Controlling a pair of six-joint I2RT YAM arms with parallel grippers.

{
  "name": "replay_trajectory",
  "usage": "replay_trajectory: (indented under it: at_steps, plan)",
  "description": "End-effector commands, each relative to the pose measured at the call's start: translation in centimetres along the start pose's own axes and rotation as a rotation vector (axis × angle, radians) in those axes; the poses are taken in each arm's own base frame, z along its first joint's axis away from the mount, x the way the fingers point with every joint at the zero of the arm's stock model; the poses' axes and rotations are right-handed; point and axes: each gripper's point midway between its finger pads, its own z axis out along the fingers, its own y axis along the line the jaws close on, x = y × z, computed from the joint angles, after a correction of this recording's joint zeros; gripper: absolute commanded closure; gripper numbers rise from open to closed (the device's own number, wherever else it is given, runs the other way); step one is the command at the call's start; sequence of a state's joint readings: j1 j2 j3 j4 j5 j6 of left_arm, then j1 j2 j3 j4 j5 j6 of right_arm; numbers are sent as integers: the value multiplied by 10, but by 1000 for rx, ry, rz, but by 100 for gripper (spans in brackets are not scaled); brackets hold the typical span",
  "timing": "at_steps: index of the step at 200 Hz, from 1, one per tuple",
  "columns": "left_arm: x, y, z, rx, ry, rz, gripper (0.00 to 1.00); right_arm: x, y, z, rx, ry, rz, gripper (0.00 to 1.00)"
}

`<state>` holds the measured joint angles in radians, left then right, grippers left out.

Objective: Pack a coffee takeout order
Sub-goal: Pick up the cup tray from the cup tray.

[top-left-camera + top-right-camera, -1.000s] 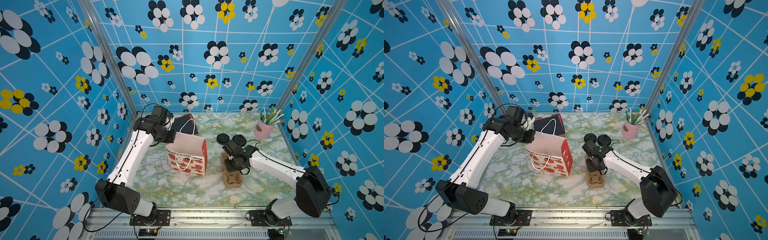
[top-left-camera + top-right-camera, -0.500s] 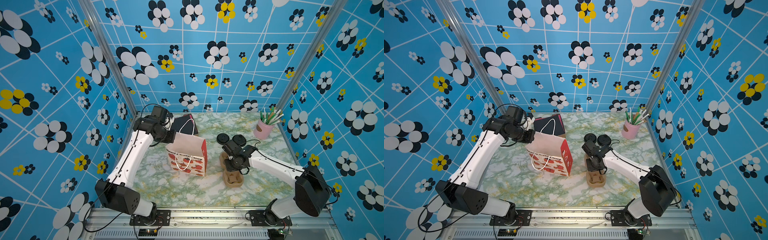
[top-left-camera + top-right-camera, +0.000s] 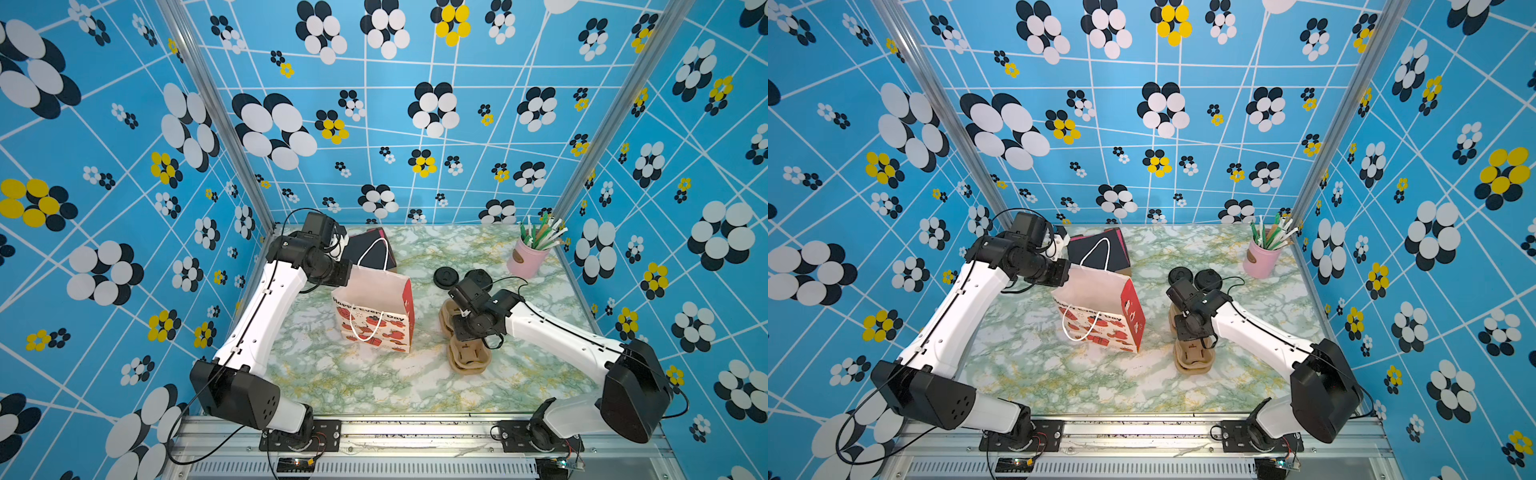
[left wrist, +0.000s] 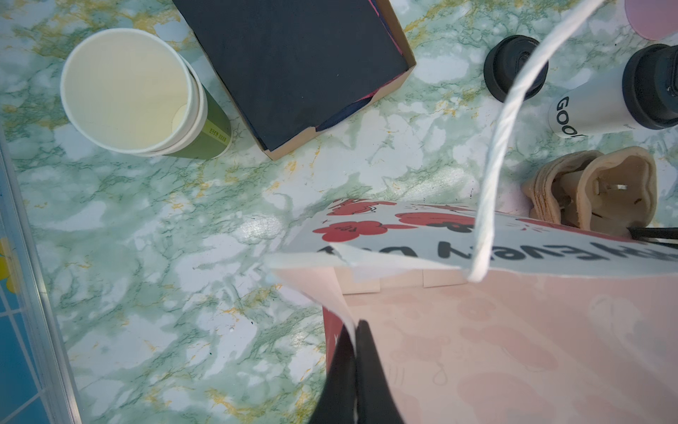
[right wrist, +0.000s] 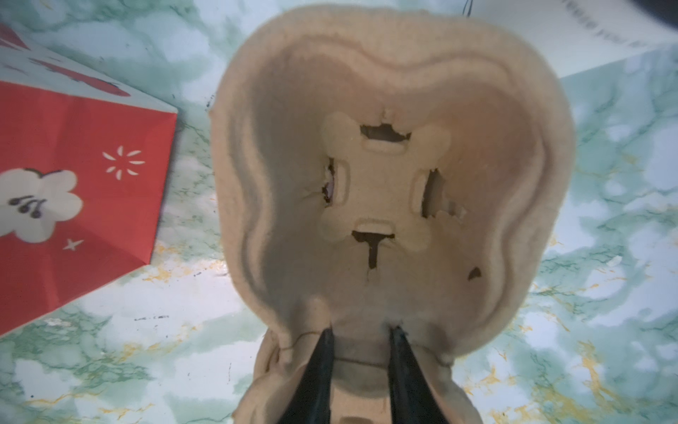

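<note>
The white paper cup (image 4: 594, 110) with dark lettering stands on the table with a black lid (image 4: 651, 84) on it; a second black lid (image 4: 513, 68) lies beside it. Both dark tops show in a top view, lid (image 3: 445, 276) and capped cup (image 3: 478, 277). The black napkin (image 4: 293, 62) lies in its cardboard box. My left gripper (image 4: 354, 326) is shut on the rim of the red-and-white paper bag (image 3: 376, 311), holding its mouth open. My right gripper (image 5: 363, 330) is shut on the middle ridge of the top brown pulp cup carrier (image 5: 385, 183), right of the bag.
Stacked green paper cups (image 4: 146, 95) stand beside the napkin box (image 3: 368, 251) at the back left. A pink holder of straws (image 3: 525, 259) is in the back right corner. More carriers (image 3: 467, 359) lie stacked under the held one. The bag's white cord handle (image 4: 495, 165) hangs loose.
My right gripper's fingers have closed in onto the carrier's ridge. The left arm and the bag have stayed put.
</note>
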<state>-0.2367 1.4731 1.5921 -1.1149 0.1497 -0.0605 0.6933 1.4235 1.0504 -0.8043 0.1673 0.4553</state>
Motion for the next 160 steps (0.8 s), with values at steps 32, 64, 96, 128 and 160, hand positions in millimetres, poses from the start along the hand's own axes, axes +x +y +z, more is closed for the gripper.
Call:
replay_trajectory:
  at_steps: [32, 64, 96, 128, 160]
  plan:
    - [7, -4, -2, 32, 9, 3, 100, -35, -1, -60, -21, -163, -59, 76]
    - [4, -10, -2, 70, -2, 9, 100, -67, 17, -106, -129, -314, -156, 76]
    - [0, -20, -5, 126, -22, 8, 100, -102, 43, -158, -253, -469, -267, 76]
    - [-5, -32, -10, 195, -48, 0, 100, -130, 72, -198, -375, -568, -345, 76]
    - [-7, -40, -11, 241, -50, -13, 100, -152, 98, -239, -513, -665, -377, 76]
